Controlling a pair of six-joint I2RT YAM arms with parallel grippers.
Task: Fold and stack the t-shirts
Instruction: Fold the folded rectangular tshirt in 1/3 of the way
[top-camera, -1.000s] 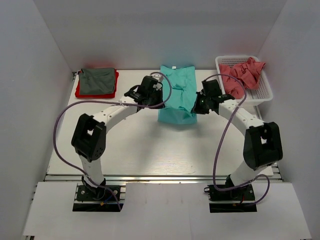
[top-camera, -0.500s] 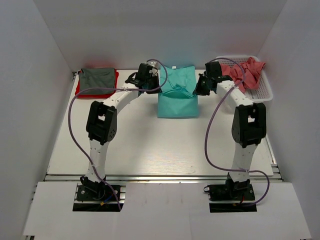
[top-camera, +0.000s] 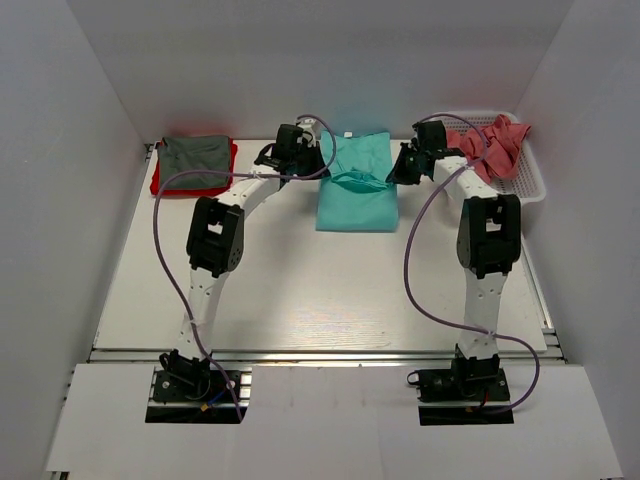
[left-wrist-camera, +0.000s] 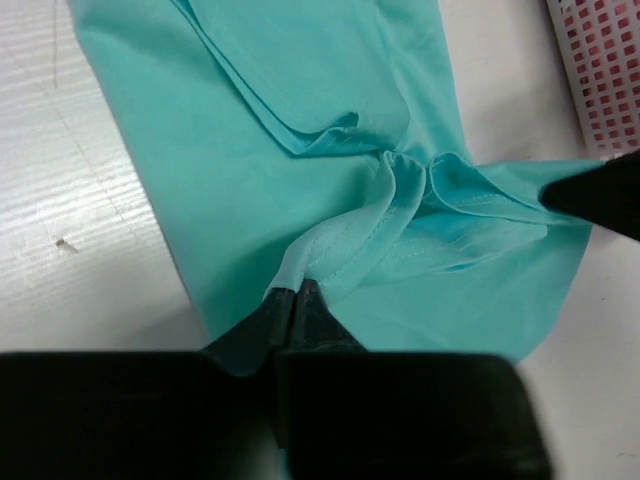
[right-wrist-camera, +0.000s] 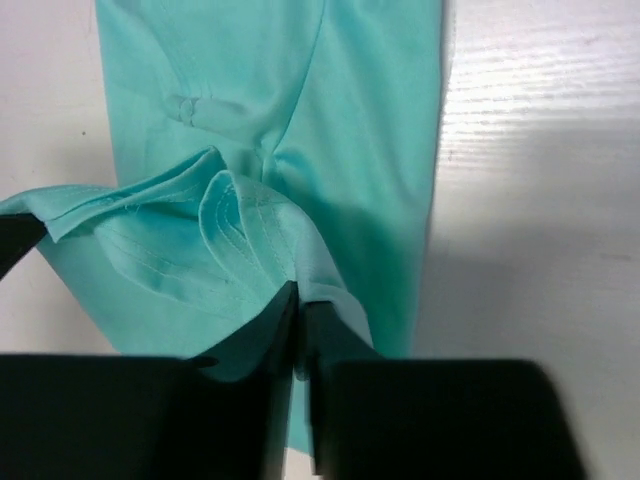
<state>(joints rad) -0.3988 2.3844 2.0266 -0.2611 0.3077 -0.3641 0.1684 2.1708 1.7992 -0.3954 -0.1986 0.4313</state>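
Left wrist view: left claw (left-wrist-camera: 290, 300) and right claw (right-wrist-camera: 298, 296) both pinch the limp, light teal t-shirt (left-wrist-camera: 300, 150) by its stitched hem.

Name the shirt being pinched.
The teal shirt mid-table: left gripper and right gripper pinch its hem. The grey shirt and red shirt lie stacked far left; pink shirts in basket.
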